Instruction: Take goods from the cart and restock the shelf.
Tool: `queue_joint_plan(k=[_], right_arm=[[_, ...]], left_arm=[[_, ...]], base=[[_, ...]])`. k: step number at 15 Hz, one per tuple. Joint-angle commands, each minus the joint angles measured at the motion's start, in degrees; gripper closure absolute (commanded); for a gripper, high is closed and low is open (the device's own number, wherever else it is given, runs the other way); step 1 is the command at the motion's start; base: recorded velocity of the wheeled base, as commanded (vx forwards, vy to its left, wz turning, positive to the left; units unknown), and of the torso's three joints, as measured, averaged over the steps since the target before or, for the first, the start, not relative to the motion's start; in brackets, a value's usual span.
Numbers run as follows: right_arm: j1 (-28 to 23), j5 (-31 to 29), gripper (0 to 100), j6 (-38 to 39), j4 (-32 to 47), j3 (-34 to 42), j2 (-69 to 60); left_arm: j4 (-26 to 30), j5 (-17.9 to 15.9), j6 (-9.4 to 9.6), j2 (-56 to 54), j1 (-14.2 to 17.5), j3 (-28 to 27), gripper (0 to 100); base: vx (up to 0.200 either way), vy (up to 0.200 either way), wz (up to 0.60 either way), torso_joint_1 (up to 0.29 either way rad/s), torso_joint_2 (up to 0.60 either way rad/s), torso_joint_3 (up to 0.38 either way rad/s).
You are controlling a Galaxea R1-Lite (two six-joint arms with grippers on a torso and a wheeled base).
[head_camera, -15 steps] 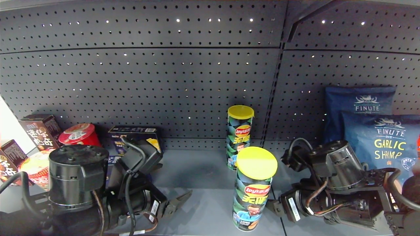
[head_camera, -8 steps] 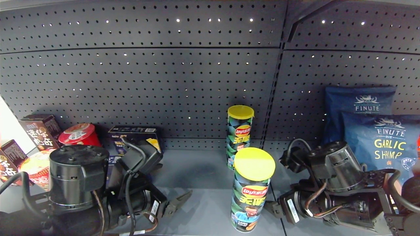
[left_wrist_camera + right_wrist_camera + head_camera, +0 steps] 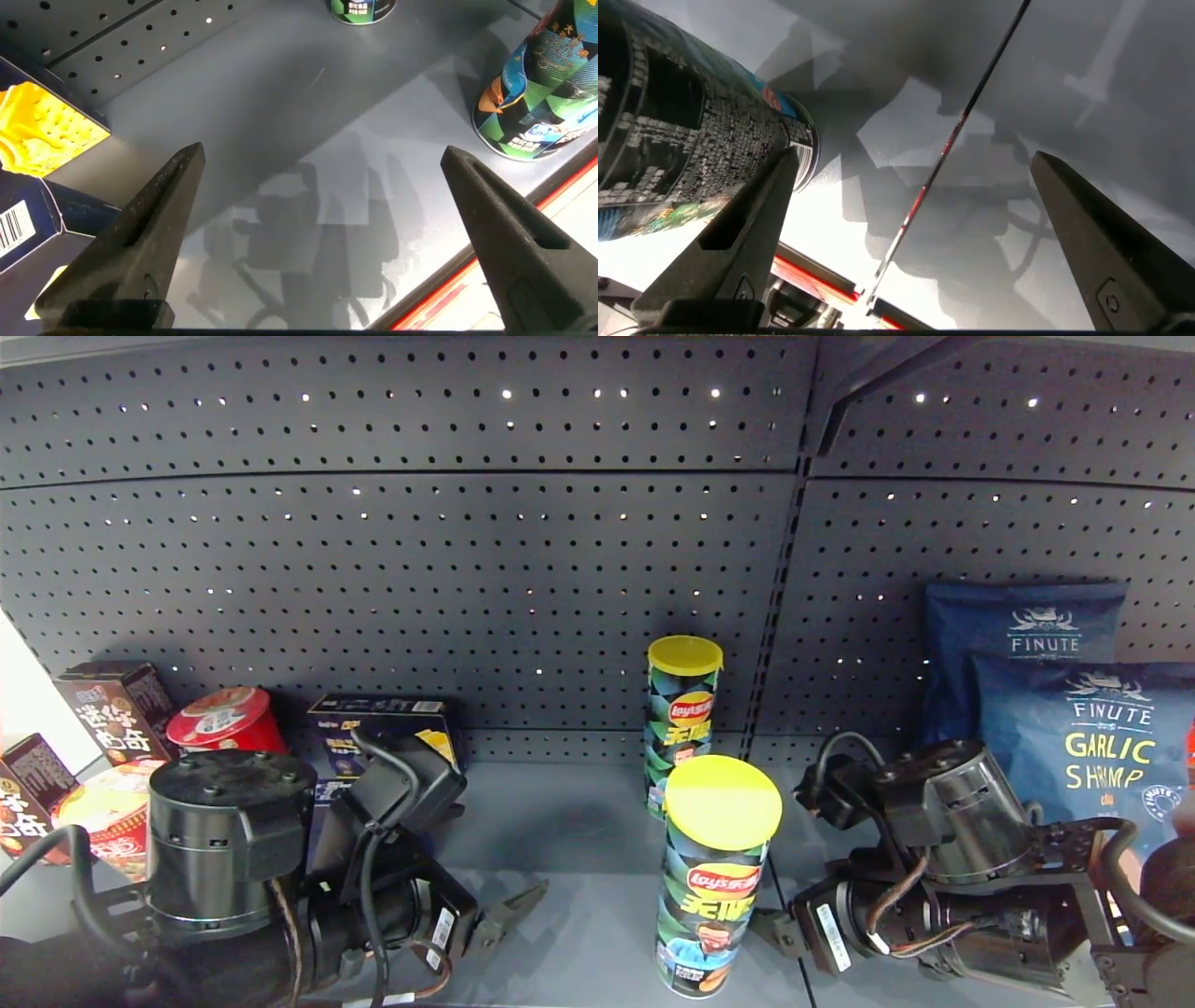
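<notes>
Two chip cans with yellow lids stand upright on the grey shelf (image 3: 579, 831). The back can (image 3: 684, 719) is near the pegboard; the front can (image 3: 717, 882) is near the shelf's front edge. My right gripper (image 3: 767, 930) is open just right of the front can's base. In the right wrist view the front can (image 3: 682, 140) stands beside one finger (image 3: 738, 247), outside the open right gripper (image 3: 915, 257). My left gripper (image 3: 509, 915) is open, low over bare shelf to the left of the front can. The left wrist view has the left gripper (image 3: 322, 243) and the front can (image 3: 537, 103).
Dark boxes (image 3: 117, 709), a red noodle cup (image 3: 224, 719) and a blue-and-yellow box (image 3: 387, 723) crowd the shelf's left end. Blue snack bags (image 3: 1092, 737) lean at the right. A perforated back panel (image 3: 467, 569) closes the rear. A red strip (image 3: 467, 280) lines the front edge.
The front can has shifted slightly left with the right arm's small move left. The left gripper has stayed in place.
</notes>
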Motion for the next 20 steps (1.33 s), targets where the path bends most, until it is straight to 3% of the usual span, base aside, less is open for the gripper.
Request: queue_joint_plan(k=[1, 20], right_arm=[[0.0, 0.0, 0, 0.0, 0.0, -0.2, 0.4], [0.0, 0.5, 0, 0.2, -1.1, 0.8, -0.7]], left_arm=[[0.0, 0.0, -0.01, 0.0, 0.0, 0.1, 0], [-0.1, -0.1, 0.08, -0.5, 0.0, 1.3, 0]], base=[[0.0, 0.0, 0.0, 0.0, 0.0, 0.0], [0.0, 0.0, 0.0, 0.0, 0.0, 0.0]])
